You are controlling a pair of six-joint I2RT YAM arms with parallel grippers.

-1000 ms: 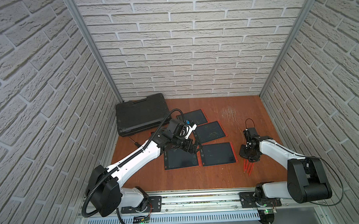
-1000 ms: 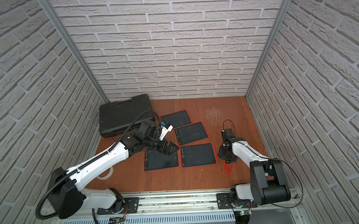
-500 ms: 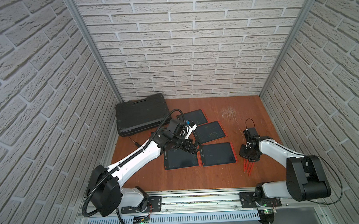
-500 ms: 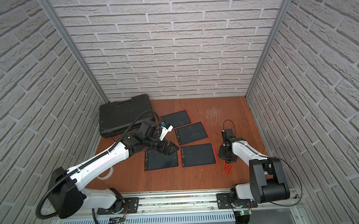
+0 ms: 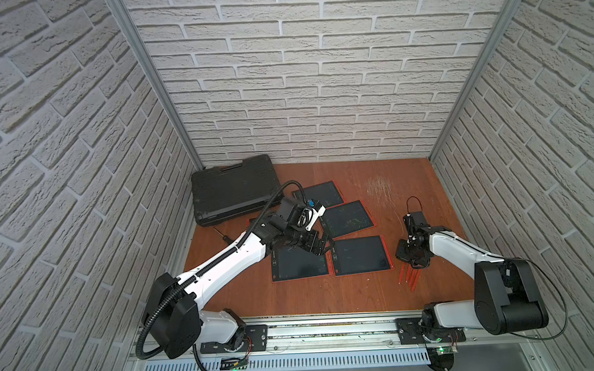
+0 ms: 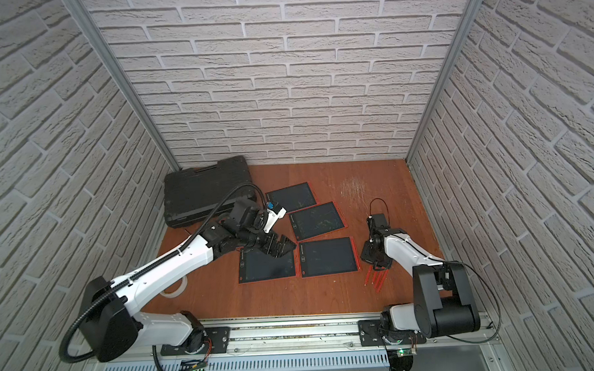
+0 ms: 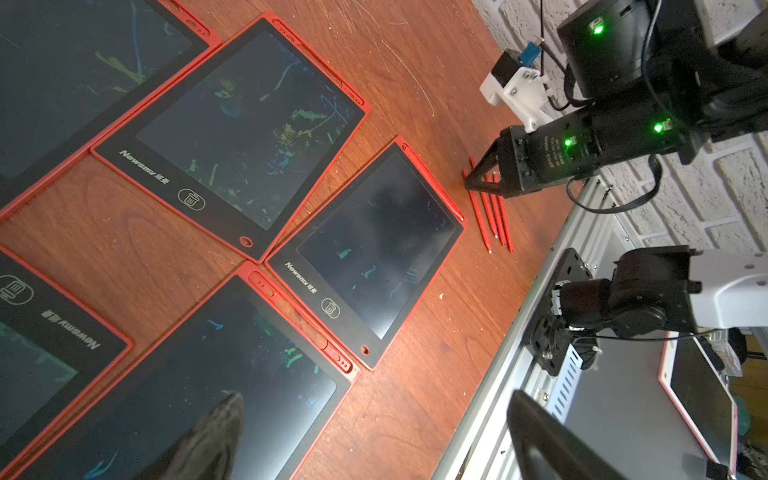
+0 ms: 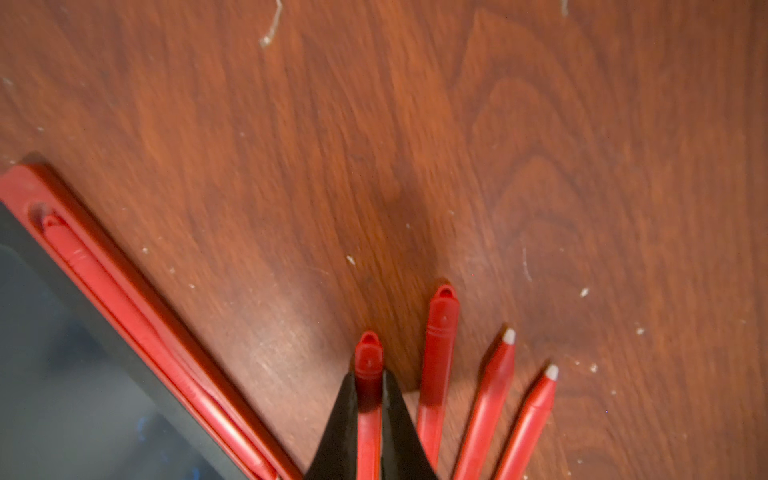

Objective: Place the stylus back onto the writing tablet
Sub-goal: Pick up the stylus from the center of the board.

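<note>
table (image 5: pixel 364 296): brown wood, 12 o'clock at the back wall, 6 o'clock at the metal rail.
black case (image 5: pixel 233 191): one, closed, lying flat at 10 o'clock; the left arm's cable crosses its near corner.
writing tablets (image 7: pixel 245 124): five, red-framed with dark screens, spread from the centre toward 11 and 7 o'clock. The left wrist view shows all five, though three are cut off by the frame. In both top views only four are plain; the fifth is a red edge under the left arm.
docked tablet (image 5: pixel 362 256): the one toward 4 o'clock, with one stylus seated in its edge slot (image 8: pixel 124 299).
left gripper (image 6: pixel 282 248): jaws spread wide with nothing between them, above the far corner of the 7 o'clock tablet (image 5: pixel 300 268). Its fingertips are blurred in its own wrist view.
right gripper (image 8: pixel 369 376): at 4 o'clock, fingers clamped against both sides of one loose stylus.
tape ring (image 6: pixel 175 292): one, pale, at 8 o'clock in a top view, half hidden by the left arm.
loose styluses (image 7: pixel 494 216): four, red, side by side at 4 o'clock, just beside the docked tablet and not touching it. Their far ends are hidden under the right gripper in both top views.
stylus (image 8: pixel 369 353): the loose one nearest the docked tablet, cap end showing. Whether it is lifted off the wood cannot be told.
</note>
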